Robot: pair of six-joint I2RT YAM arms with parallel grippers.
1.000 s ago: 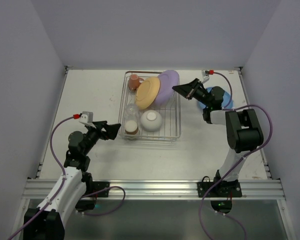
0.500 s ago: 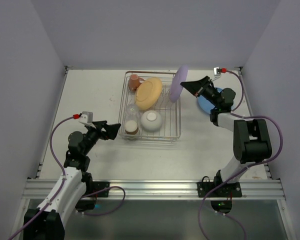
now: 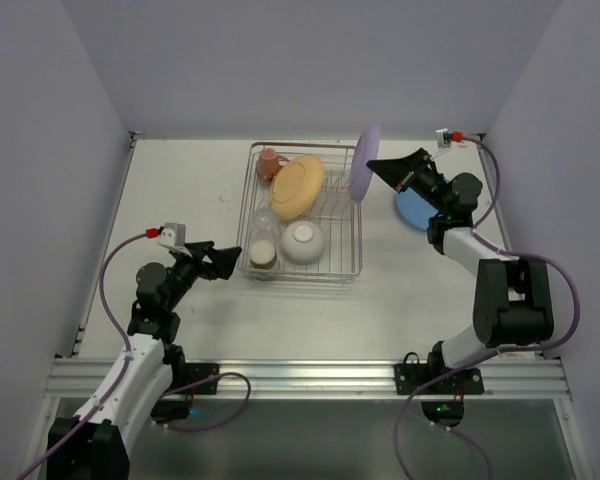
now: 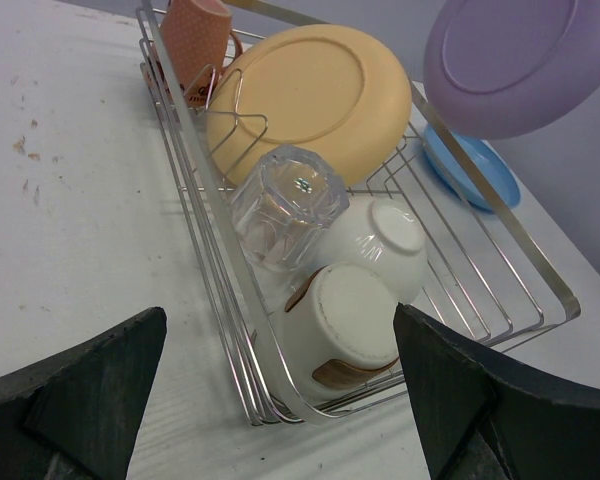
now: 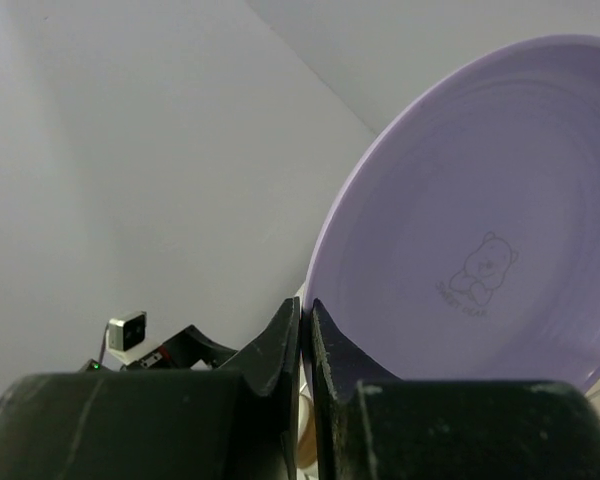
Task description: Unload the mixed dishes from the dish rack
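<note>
The silver wire dish rack (image 3: 352, 262) (image 4: 195, 180) stands mid-table. In it lean a yellow-orange plate (image 3: 298, 186) (image 4: 320, 100) and a salmon-pink mug (image 3: 270, 162) (image 4: 195, 40), with a clear glass (image 3: 264, 228) (image 4: 285, 205), a white bowl (image 3: 303, 241) (image 4: 385, 245) and a small white cup with brown patches (image 3: 262, 257) (image 4: 345, 330) upside down. My right gripper (image 3: 372, 166) (image 5: 306, 312) is shut on the rim of the lilac plate (image 3: 364, 163) (image 5: 480, 250) (image 4: 525, 60), held on edge above the rack's right side. A blue plate (image 3: 417, 208) (image 4: 480, 175) lies on the table right of the rack. My left gripper (image 3: 238, 257) (image 4: 280, 390) stands open just left of the cup.
White walls close in the table on three sides. The metal rail with both arm bases (image 3: 300, 378) runs along the near edge. Bare tabletop (image 3: 180, 190) lies left of the rack.
The right arm lifted the lilac plate out of the rack and carried it up and to the right, turning it on edge. The left arm has not moved.
</note>
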